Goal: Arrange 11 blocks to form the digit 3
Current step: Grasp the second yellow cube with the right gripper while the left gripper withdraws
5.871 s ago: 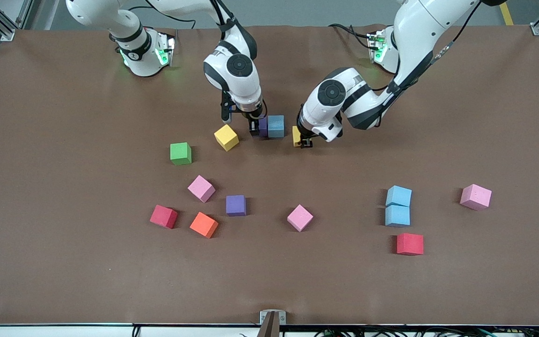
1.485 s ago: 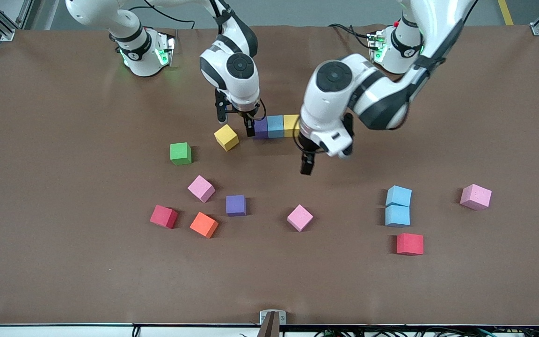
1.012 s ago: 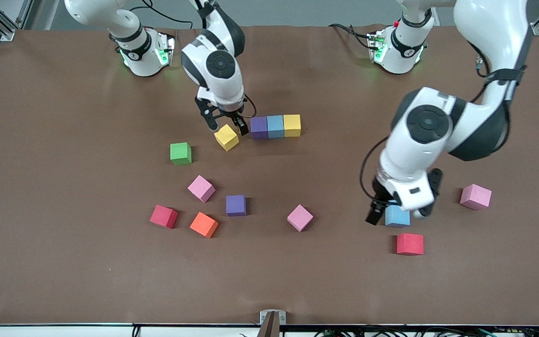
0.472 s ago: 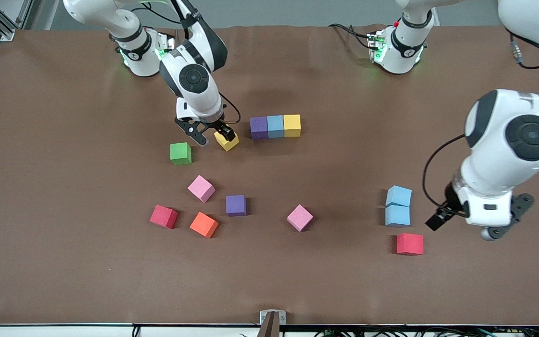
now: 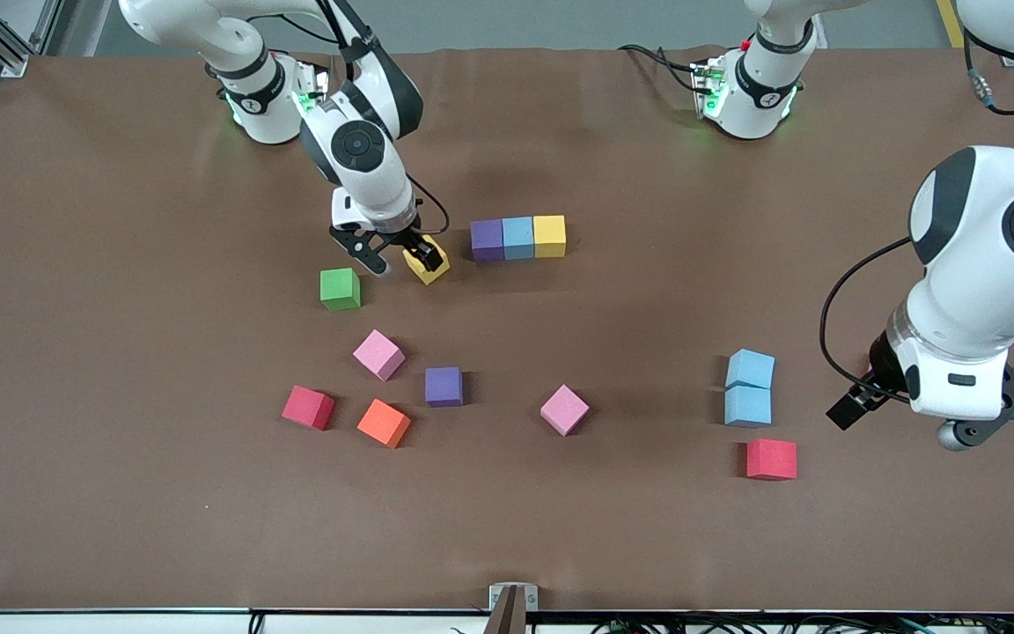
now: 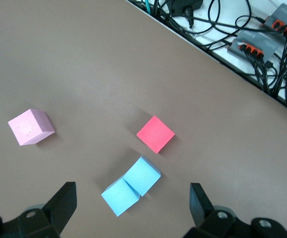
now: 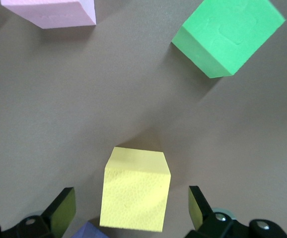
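Straddling the loose yellow block [image 7: 135,188] with fingers [image 7: 61,208] apart and not gripping, the right gripper [image 5: 398,255] hangs beside a purple-blue-yellow row [image 5: 518,238]. Left gripper [image 6: 128,208], fingers spread and empty, hovers near two touching blue blocks [image 6: 131,185] and a red block [image 6: 155,134].

My right gripper [image 5: 396,254] covers part of the yellow cube [image 5: 430,264]. My left arm [image 5: 991,264] runs off the front view's edge. A purple corner [image 7: 86,232] is cut off below.
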{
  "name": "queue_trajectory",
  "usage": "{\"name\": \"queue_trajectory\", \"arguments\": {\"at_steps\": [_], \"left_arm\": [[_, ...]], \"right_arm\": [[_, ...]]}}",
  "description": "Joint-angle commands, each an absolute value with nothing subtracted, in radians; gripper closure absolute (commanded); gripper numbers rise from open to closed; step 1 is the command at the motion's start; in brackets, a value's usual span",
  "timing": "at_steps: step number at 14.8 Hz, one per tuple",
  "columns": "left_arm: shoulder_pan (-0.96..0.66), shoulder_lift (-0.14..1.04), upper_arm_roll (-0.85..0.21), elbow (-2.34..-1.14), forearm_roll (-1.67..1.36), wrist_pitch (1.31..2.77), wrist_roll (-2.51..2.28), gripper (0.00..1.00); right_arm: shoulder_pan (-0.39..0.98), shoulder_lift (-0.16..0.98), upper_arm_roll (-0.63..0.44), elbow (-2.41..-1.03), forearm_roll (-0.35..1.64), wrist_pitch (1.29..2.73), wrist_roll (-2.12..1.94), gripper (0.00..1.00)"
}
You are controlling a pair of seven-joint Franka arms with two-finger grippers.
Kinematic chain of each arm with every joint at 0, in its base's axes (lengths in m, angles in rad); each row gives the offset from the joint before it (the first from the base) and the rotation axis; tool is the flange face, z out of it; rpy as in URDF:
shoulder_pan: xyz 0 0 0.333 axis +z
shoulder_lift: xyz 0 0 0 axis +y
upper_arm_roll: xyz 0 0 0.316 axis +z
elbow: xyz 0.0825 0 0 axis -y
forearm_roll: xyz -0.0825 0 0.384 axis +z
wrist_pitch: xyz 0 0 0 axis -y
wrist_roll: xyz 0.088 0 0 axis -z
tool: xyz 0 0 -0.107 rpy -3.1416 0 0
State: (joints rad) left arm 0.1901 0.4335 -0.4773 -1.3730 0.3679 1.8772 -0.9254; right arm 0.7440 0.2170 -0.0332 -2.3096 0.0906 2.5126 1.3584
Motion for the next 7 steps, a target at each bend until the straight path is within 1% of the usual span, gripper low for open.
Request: {"name": "queue_trajectory", "arguments": {"at_steps": [1, 6, 7], "left_arm": [[0.187, 0.419, -0.485, -1.371, 0.379, 1.847, -0.914, 0.00], [0.189, 0.417, -0.486, -1.371, 0.379, 1.847, -0.913, 0.00], [0.189, 0.417, -0.486, -1.371, 0.379, 1.847, -0.913, 0.00]], "right_arm": [[0.747, 0.258, -0.023, -2.330, 0.095, 2.577, 1.370, 0.00], [0.762, 0.299, -0.023, -2.330, 0.095, 2.595, 1.410, 0.00], [0.762, 0.305, -0.021, -2.330, 0.095, 2.608, 1.411, 0.03]]}}
